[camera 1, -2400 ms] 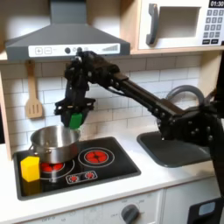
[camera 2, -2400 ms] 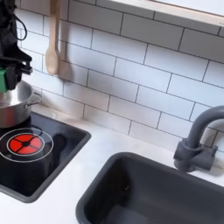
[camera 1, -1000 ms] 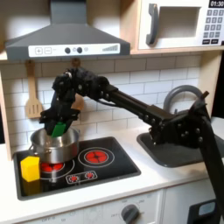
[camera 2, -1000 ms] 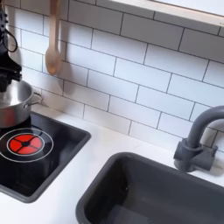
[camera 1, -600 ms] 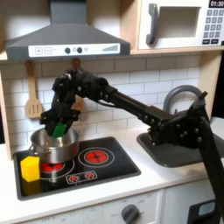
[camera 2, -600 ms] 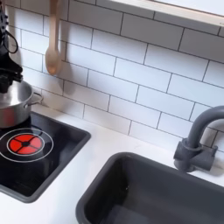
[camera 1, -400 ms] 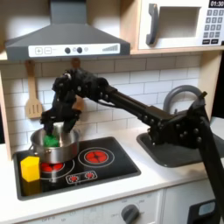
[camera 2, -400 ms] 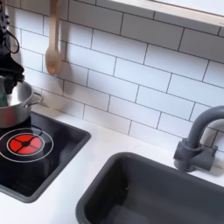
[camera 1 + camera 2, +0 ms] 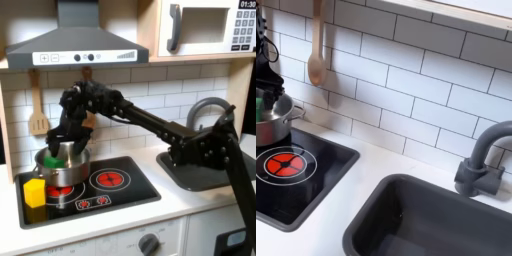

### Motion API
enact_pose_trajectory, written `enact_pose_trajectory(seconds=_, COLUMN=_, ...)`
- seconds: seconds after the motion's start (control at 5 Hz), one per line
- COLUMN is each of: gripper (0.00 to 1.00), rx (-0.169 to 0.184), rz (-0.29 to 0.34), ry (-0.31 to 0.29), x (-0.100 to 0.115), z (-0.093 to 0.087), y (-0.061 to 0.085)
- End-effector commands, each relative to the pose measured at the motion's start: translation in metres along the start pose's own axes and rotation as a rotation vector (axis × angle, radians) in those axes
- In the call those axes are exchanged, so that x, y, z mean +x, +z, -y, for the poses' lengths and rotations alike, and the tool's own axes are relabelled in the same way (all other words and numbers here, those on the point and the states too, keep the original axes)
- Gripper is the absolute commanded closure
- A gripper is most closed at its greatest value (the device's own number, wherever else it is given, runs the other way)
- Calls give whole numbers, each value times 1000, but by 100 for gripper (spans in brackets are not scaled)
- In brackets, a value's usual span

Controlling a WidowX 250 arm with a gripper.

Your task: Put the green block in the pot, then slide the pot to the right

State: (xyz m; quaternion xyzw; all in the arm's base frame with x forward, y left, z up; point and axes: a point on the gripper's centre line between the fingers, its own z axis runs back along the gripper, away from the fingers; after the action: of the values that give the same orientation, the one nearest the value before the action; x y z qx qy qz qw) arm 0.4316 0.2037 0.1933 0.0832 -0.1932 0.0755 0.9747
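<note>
My gripper (image 9: 62, 143) hangs over the mouth of the pot (image 9: 63, 167), jaws spread and holding nothing. The green block (image 9: 51, 160) lies inside the pot at the first exterior view's left rim. The pot sits on the stovetop (image 9: 120, 190), just behind a yellow block (image 9: 35, 192).

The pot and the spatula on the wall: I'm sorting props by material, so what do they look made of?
The pot looks like polished metal: silvery, with bright reflections on its wall. The spatula looks like bare wood: pale tan and matt, though painted plastic can't be ruled out.
</note>
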Motion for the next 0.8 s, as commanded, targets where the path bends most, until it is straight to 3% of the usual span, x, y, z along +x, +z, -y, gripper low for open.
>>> enact_pose_trajectory(seconds=0.0, gripper=0, rx=-9, rz=-54, ry=-19, x=-11, z=4, y=-12)
enact_pose_trajectory(seconds=0.6, gripper=0, rx=-45, rz=-81, ry=-77, x=-19, z=22, y=-15)
